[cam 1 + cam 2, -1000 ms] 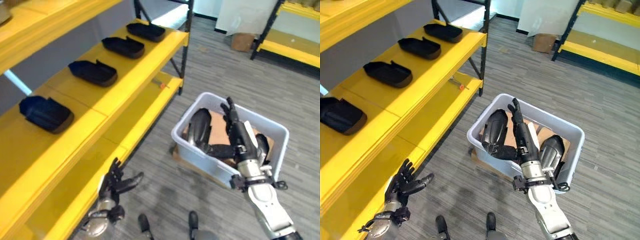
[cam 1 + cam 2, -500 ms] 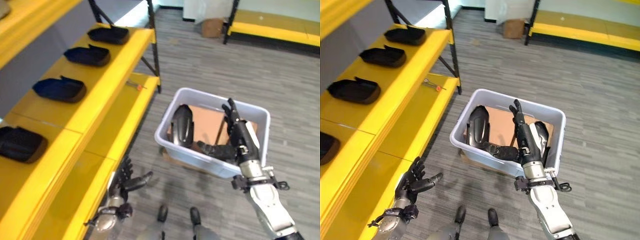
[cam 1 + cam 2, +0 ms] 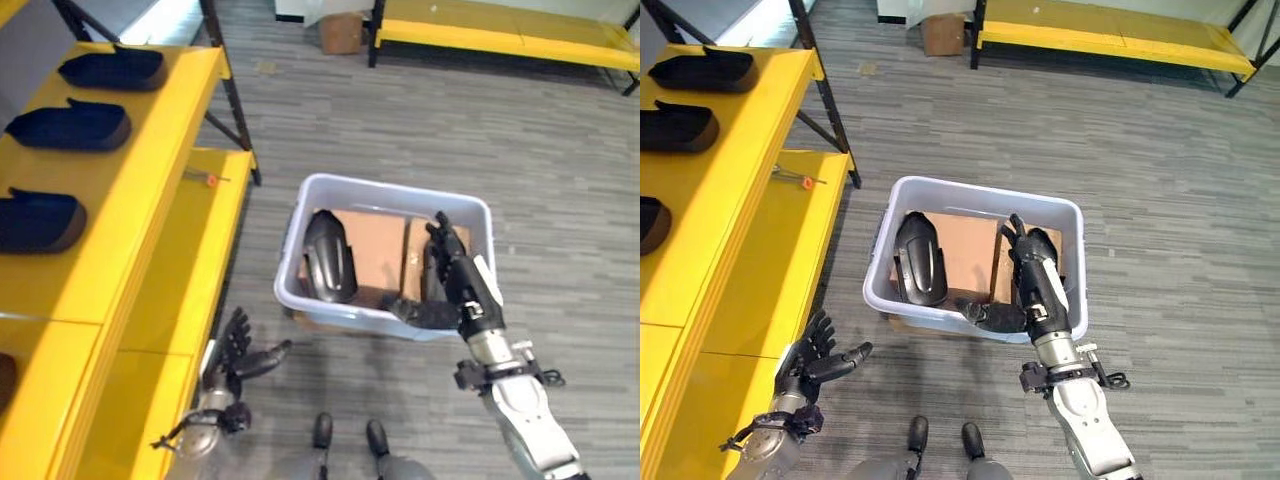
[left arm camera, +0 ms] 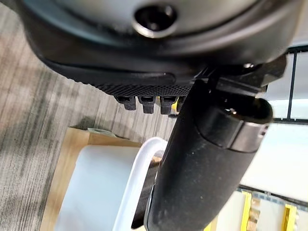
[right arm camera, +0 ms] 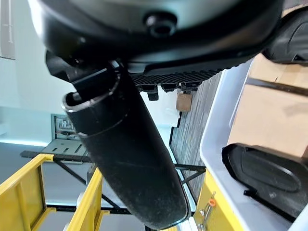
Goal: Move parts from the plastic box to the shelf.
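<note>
Black molded part (image 3: pixel 919 259) lies flat inside the plastic box (image 3: pixel 940 193), looks like a light, stiff, slick shell, so I'd pinch its rim edge; right hand (image 3: pixel 1036 275) open over the box, left hand (image 3: pixel 810 358) open beside the shelf (image 3: pixel 750 250).

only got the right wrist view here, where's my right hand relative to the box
Observer: The right hand hovers over the plastic box, fingers straight, holding nothing.
Operator: how many parts in there
Observer: One black part lies at the box's left; a second dark one seems to lie under the hand.
Operator: left hand busy?
Observer: No, the left hand is open beside the yellow shelf.
</note>
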### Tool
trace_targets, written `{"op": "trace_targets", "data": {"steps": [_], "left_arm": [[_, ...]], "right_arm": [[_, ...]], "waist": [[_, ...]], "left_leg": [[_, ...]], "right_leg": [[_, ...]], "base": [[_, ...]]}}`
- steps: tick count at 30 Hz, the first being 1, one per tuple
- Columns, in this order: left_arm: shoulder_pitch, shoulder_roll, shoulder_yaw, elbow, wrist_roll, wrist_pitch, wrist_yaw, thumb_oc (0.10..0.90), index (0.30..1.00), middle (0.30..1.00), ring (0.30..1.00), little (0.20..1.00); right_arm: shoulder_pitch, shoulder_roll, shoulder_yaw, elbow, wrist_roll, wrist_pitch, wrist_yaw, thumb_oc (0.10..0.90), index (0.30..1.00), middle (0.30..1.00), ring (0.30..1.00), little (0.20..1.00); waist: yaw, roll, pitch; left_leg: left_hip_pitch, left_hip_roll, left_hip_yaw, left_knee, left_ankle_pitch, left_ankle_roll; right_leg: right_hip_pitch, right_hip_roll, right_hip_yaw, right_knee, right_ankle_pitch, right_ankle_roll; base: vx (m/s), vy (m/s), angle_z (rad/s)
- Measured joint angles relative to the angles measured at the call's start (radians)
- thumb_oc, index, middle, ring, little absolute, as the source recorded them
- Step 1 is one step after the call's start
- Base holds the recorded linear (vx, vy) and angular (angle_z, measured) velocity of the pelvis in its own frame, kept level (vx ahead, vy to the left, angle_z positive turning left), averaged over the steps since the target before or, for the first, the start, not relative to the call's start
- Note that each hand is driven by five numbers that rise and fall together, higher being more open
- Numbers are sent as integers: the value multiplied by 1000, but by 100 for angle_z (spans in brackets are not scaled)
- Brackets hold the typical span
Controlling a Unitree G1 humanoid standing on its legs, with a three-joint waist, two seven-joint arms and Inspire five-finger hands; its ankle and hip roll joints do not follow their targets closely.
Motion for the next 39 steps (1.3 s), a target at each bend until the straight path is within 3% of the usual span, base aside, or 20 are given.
{"op": "trace_targets", "data": {"steps": [4, 6, 8, 10, 11, 12, 14, 15, 19, 24, 28, 32, 39], "left_arm": [[-17, 28, 1, 8, 3, 0, -1, 900, 1000, 1000, 1000, 1000], [-25, 34, 1, 8, 10, -1, -1, 900, 1000, 1000, 1000, 1000], [-29, 30, -1, 8, 9, -3, 0, 900, 1000, 1000, 1000, 1000], [-24, 31, 1, 13, 9, -6, 4, 900, 1000, 1000, 1000, 1000], [-14, 24, 12, 16, 9, -7, 4, 900, 1000, 1000, 1000, 1000], [-17, 17, 29, 23, 8, -11, 3, 900, 1000, 1000, 1000, 1000], [-4, 48, 38, 3, 8, -17, -5, 900, 1000, 1000, 1000, 1000], [-3, 43, 39, 17, 8, -17, -5, 900, 1000, 1000, 1000, 1000], [79, 37, 14, 1, 0, -5, -17, 900, 1000, 1000, 1000, 1000], [57, 34, -41, -1, -9, -2, -28, 900, 1000, 1000, 1000, 1000], [-8, 29, -60, -26, -10, -3, -27, 900, 1000, 1000, 1000, 1000], [-45, 30, -57, -35, -11, -6, -22, 900, 1000, 1000, 1000, 1000], [-101, 34, -64, -33, -14, -5, 3, 900, 1000, 1000, 1000, 1000]], "right_arm": [[-35, -8, 28, 0, -6, 2, 4, 900, 1000, 1000, 1000, 1000], [-45, -9, 29, 1, -6, 2, 2, 900, 1000, 1000, 1000, 1000], [-72, -10, 33, 5, -8, 2, 1, 900, 1000, 1000, 1000, 1000], [-131, -15, 40, 11, -50, 3, -9, 900, 1000, 1000, 1000, 1000], [-139, -20, 39, 11, -83, 4, -19, 900, 1000, 1000, 1000, 1000], [-107, -59, 16, 3, -111, 1, -22, 900, 1000, 1000, 1000, 1000], [-98, -87, -8, 3, -127, 4, -33, 900, 1000, 1000, 1000, 1000], [-117, -105, -24, 14, -134, 2, -40, 900, 1000, 1000, 1000, 1000], [-204, -196, -27, 63, -165, 17, -48, 900, 1000, 1000, 1000, 1000], [-371, -213, 2, 190, -162, 20, -91, 900, 1000, 1000, 1000, 1000], [-454, -208, 47, 239, -157, 36, -112, 900, 1000, 1000, 1000, 1000], [-526, -205, 100, 278, -137, 39, -126, 900, 1000, 1000, 1000, 1000], [-615, -182, 135, 364, -54, 63, -152, 900, 1000, 1000, 1000, 1000]], "waist": [[0, 4, 0], [-4, 8, 3], [3, 26, 11], [23, 42, 27], [29, 31, 32], [22, 3, 34], [27, -73, 30], [30, -75, 38], [31, -11, 67], [36, 20, 111], [34, 44, 148], [34, 47, 180], [81, 46, 227]], "left_leg": [[-18, 37, 65, 16, -8, 3], [-21, 51, 84, 15, -4, 9], [-36, 62, 111, 31, -9, 10], [-62, 79, 136, 58, -25, -1], [-67, 87, 139, 72, -27, -24], [-84, 95, 72, 73, -17, -55], [-109, 76, 31, 44, 8, -100], [-134, 84, 9, 49, 21, -112], [-176, 174, -24, 41, 50, -159], [-211, 244, -20, -2, 77, -199], [-219, 258, -20, -18, 90, -205], [-219, 258, -18, -24, 93, -210], [-226, 243, -14, -31, 96, -214]], "right_leg": [[-100, 49, -6, 150, -11, 15], [-137, 34, -54, 190, -31, 19], [-154, -61, -129, 161, -29, 26], [-164, -237, -288, 11, 31, 45], [-148, -309, -333, -62, 91, 65], [-107, -272, -322, -62, 103, 89], [-97, -220, -351, -55, 107, 81], [-94, -196, -355, -62, 122, 80], [-125, -105, -397, -61, 135, 30], [-196, -33, -388, -56, 142, -10], [-215, -20, -387, -53, 149, -17], [-219, -20, -385, -54, 155, -25], [-230, -35, -386, -50, 150, -20]], "base": [[-4, 32, -52], [15, -95, -38], [12, -158, -48], [66, -262, -52], [66, -426, 37], [37, -368, 91], [3, -199, 104], [-31, -239, 60], [-84, -194, 14], [-69, -132, -17], [-17, -70, -9], [-5, -31, -1], [7, -1, 2]]}}
